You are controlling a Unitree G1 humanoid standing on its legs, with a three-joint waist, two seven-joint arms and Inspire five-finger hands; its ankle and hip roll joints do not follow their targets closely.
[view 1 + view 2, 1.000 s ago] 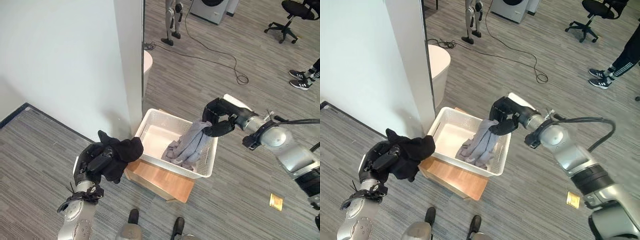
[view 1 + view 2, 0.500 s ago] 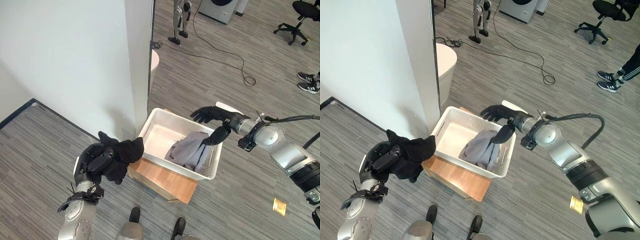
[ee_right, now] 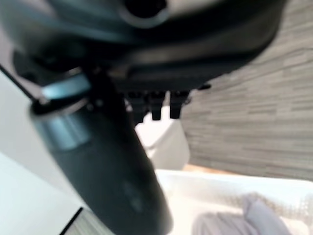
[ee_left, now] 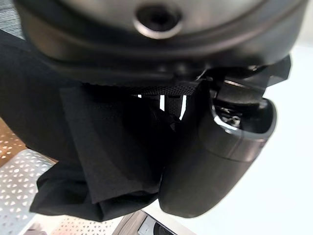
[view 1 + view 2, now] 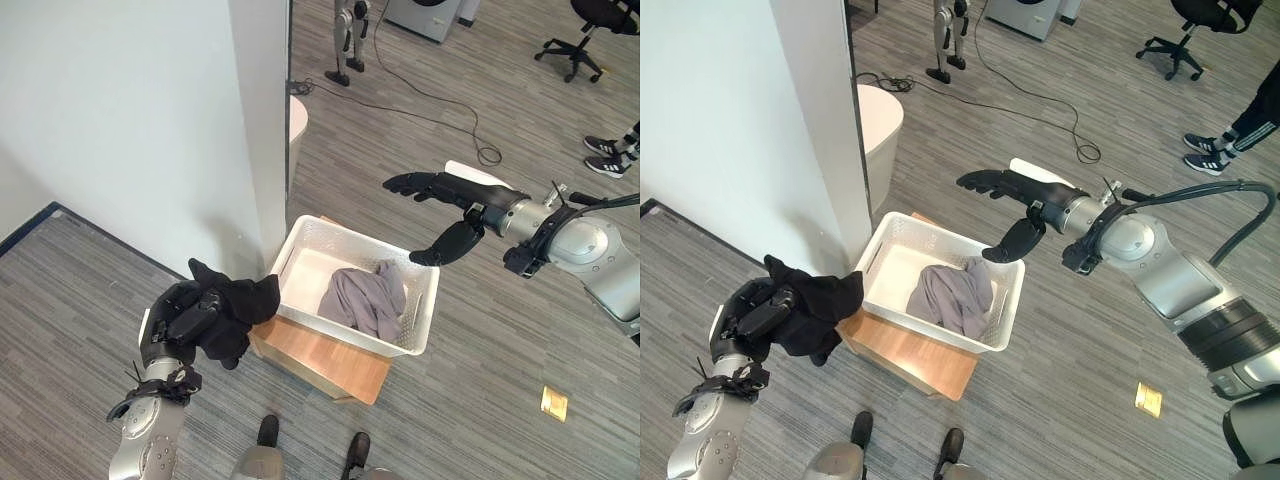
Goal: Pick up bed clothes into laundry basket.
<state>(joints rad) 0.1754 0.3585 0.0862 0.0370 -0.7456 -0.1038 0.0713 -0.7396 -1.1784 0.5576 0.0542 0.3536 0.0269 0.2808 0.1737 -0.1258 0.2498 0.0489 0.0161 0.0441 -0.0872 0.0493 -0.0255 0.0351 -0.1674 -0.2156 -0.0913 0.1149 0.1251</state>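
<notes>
A white perforated laundry basket stands on a low wooden board beside a white wall. A grey garment lies bunched inside it, toward its right half, and shows too as grey garment. My right hand hovers open above the basket's right rim, fingers straight, holding nothing. My left hand is left of the basket, shut on a black garment that hangs beside the basket's left wall; the black garment fills its grasp up close.
The white wall's corner rises just behind the basket. A wooden board sticks out under the basket. A black cable runs over the grey plank floor behind. A person's shoes and an office chair are far right.
My right hand has let go of the grey garment, which dropped into the basket, and has lifted up and back with fingers spread. The left hand still holds the black garment.
</notes>
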